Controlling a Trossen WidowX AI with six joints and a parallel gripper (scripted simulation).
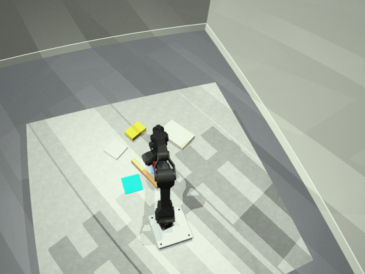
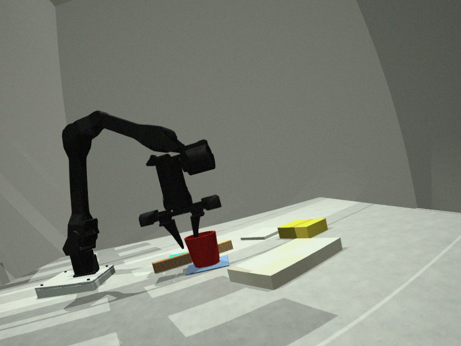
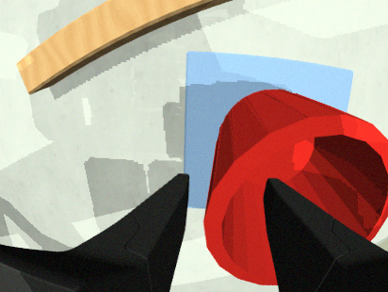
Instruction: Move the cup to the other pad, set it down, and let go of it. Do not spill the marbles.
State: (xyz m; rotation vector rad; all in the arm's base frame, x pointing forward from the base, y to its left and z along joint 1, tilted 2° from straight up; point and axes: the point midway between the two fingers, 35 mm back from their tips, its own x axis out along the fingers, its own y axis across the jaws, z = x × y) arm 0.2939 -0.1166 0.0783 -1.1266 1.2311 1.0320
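Items before you on the surface [image 2: 372, 268]:

1. Red cup [image 2: 201, 250]: upright on the pale blue pad [image 2: 220, 263], which shows past its base on both sides. From the wrist view, the cup's inside is partly in shadow and you cannot make out its contents.
2. Gripper [image 2: 189, 240]: pointing down at the cup's rim, fingers partly apart and clamped on nothing. One finger hangs outside the cup wall; the other reaches the rim from above, so the pair straddles the wall.
3. Cyan pad [image 1: 132, 183]: flat, on the far side of the wooden strip [image 2: 167, 263] from the cup, nothing on it.
4. Cream slab [image 2: 283, 260]: lying beside the blue pad.
5. Yellow block [image 2: 302, 227] and thin white tile [image 1: 115, 149]: further out, well apart from the cup.
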